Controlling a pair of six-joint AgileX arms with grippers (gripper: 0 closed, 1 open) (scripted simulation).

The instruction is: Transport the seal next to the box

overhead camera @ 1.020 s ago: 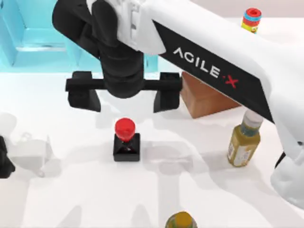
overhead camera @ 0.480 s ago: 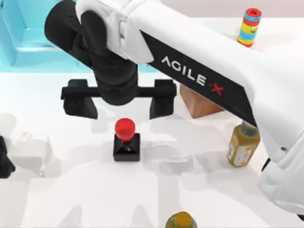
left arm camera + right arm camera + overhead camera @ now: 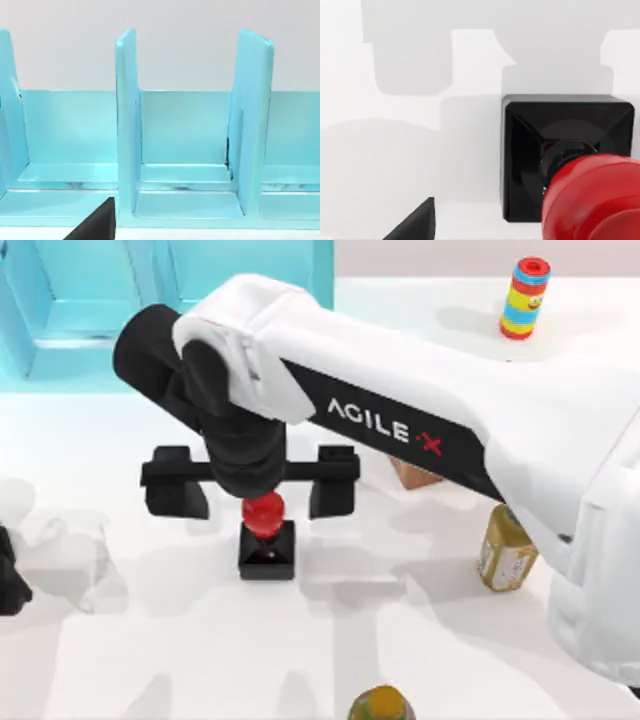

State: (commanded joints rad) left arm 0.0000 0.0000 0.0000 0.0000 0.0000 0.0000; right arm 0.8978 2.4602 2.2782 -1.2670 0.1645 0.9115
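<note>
Now right gripper [image 3: 253, 487] spread wide above seal [image 3: 266, 536], box [image 3: 412, 474] nearby

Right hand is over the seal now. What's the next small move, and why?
Probably lower the right hand straight down, then close. Its fingers stand wide apart on either side of the seal, whose red knob sits just under the wrist, nothing gripped yet. The box lies close to the right.

Turquoise cabinet [image 3: 80, 310] far left; striped cylinder [image 3: 525, 297] far right; yellow bottles [image 3: 505, 548], [image 3: 380, 705] right, near edge.
</note>
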